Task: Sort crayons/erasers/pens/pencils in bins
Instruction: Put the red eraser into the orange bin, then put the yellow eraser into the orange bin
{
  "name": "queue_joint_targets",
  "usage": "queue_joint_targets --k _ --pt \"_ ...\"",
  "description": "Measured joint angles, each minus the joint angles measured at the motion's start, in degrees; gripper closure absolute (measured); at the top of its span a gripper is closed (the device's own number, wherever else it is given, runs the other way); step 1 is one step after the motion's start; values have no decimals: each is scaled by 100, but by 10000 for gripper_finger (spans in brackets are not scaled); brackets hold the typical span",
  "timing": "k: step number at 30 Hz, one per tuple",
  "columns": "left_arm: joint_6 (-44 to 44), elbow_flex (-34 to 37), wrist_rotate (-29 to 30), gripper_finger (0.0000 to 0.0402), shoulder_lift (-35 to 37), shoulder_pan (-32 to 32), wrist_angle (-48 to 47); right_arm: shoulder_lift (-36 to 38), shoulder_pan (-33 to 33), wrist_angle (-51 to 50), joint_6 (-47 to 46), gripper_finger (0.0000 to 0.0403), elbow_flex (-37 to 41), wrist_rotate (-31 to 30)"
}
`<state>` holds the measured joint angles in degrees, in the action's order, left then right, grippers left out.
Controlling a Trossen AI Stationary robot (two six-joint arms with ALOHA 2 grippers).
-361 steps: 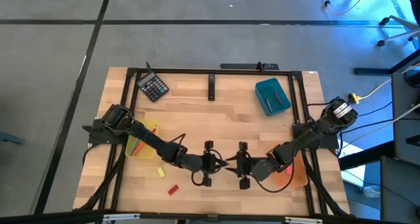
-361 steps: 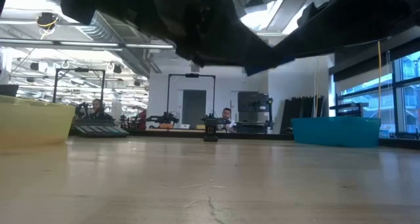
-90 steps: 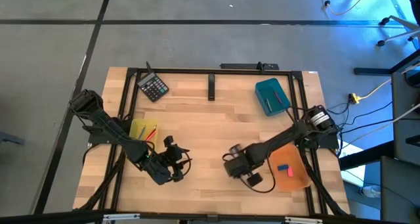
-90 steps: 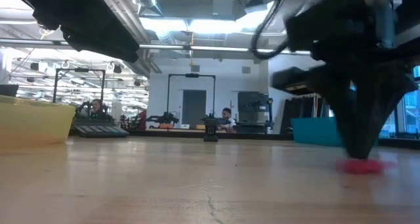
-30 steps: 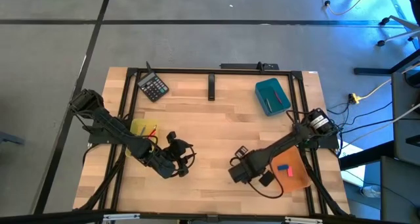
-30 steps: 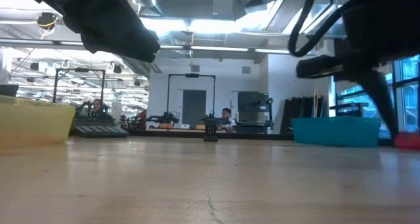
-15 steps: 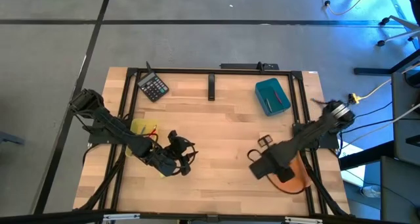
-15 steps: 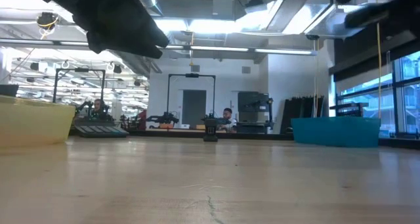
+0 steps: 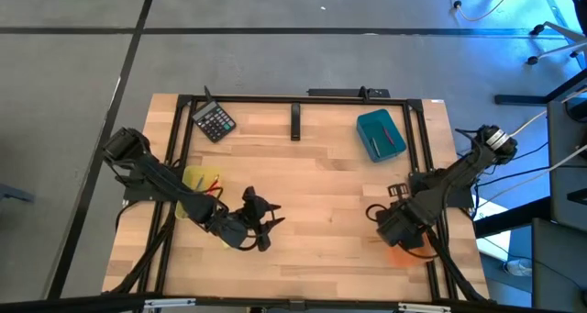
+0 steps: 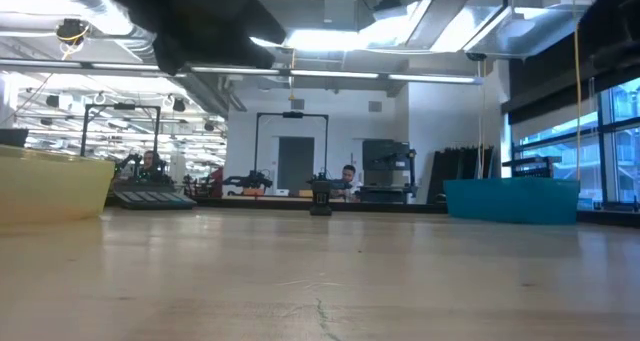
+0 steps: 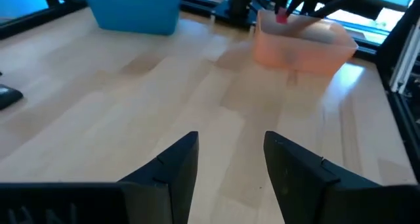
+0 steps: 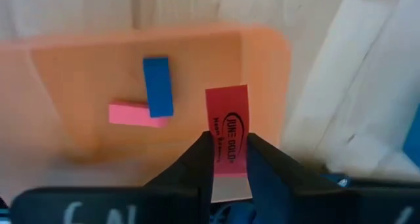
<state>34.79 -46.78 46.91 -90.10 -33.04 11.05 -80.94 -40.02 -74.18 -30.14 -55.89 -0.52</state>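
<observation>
The right gripper [image 12: 228, 159] is clenched on the red eraser [image 12: 228, 133], which stands up between its two fingers with its printed face toward the wrist camera. Directly beneath the gripper lies the translucent orange bin [image 12: 79, 106], and on its floor rest the blue eraser [image 12: 158, 86] and the pink eraser [image 12: 134, 114], the blue one lying partly across the pink one. In the high view this gripper [image 9: 396, 229] hangs over that orange bin [image 9: 404, 254] at the table's right edge.

The left gripper [image 11: 230, 159] is released, its fingers spread with nothing between them, hovering above bare wood. Far ahead of it across the table sit the orange bin [image 11: 303, 45] and the teal bin [image 11: 134, 12]. In the high view the left gripper [image 9: 260, 223] sits just beside the translucent yellow bin [image 9: 198, 186], which holds a couple of thin sticks, one reddish. The teal bin [image 9: 381, 134], well beyond the right gripper, also holds thin sticks; I cannot tell what kind
</observation>
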Motion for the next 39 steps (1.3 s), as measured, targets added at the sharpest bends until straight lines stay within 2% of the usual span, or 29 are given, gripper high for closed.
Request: queue_joint_targets --k 4,15,18,21,23,26,29,31,35,39 --pt "76 0 -38 234 -116 16 28 8 -2 18 -257 295 111 14" --pt "-145 0 -7 234 -240 52 283 11 -2 73 -261 196 -207 -317" --pt "-320 0 0 234 -208 -5 287 11 1 223 -255 190 -397 -636" --pt "-389 -2 -81 234 -208 -51 207 11 1 845 -5 192 -515 -1290" --pt "-295 -4 -492 234 -208 -39 -92 11 1 1653 306 195 -496 -1942" --pt "105 -2 -826 234 -187 -98 -502 -15 186 3505 948 199 -240 -2767" --pt "218 -2 -1160 234 -110 -229 -975 -106 569 5396 1571 203 108 -2521" --pt "214 -2 -1873 234 -81 -293 -1366 -218 796 6286 1818 206 255 -2142" --pt "426 -2 -3356 234 -79 -452 -1898 -487 1134 7113 1887 209 292 -1887" --pt "843 -5 -4088 234 -77 -655 -2463 -854 1346 7552 1974 209 292 -1897"
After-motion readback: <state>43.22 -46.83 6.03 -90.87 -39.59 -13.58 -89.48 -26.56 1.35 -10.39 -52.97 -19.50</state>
